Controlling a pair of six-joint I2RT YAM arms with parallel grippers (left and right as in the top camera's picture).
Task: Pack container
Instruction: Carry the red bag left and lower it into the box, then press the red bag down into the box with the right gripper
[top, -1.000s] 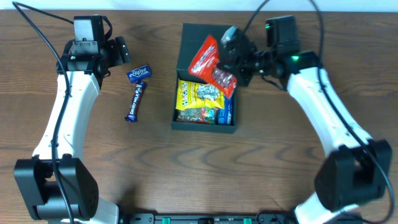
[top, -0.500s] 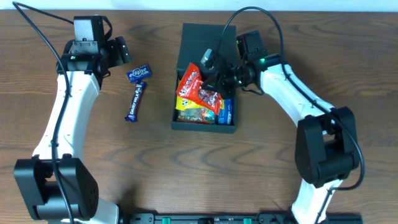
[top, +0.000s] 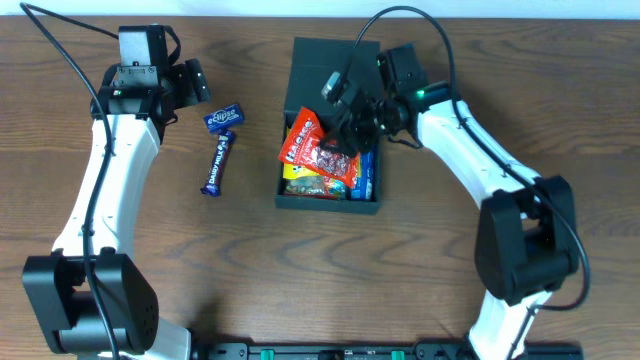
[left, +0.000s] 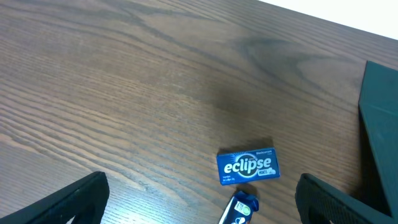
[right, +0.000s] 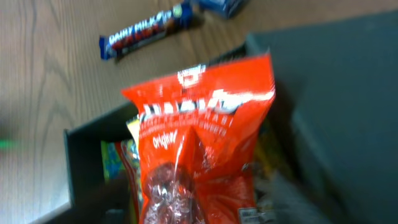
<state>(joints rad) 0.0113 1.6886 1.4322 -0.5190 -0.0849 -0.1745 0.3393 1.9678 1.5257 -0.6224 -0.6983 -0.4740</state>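
The dark teal container (top: 330, 203) stands open at mid-table with its flap lid (top: 322, 58) lying back. It holds a yellow packet and other snacks. My right gripper (top: 345, 118) is over the container, open around a red snack bag (top: 316, 152) that lies tilted across the contents. The right wrist view shows the bag (right: 199, 143) filling the frame over the container (right: 348, 93); the fingers are blurred. My left gripper (top: 195, 82) is open and empty at the far left, its fingers (left: 202, 190) spread above the table.
A blue Eclipse mints pack (top: 224, 117) and a blue Dairy Milk bar (top: 217, 163) lie on the wooden table left of the container. Both show in the left wrist view (left: 247, 167) (left: 238, 210), with the container's edge (left: 379, 124) at right.
My right gripper has carried the red bag from above the container's right rim down and left into the container. The left arm has not moved.
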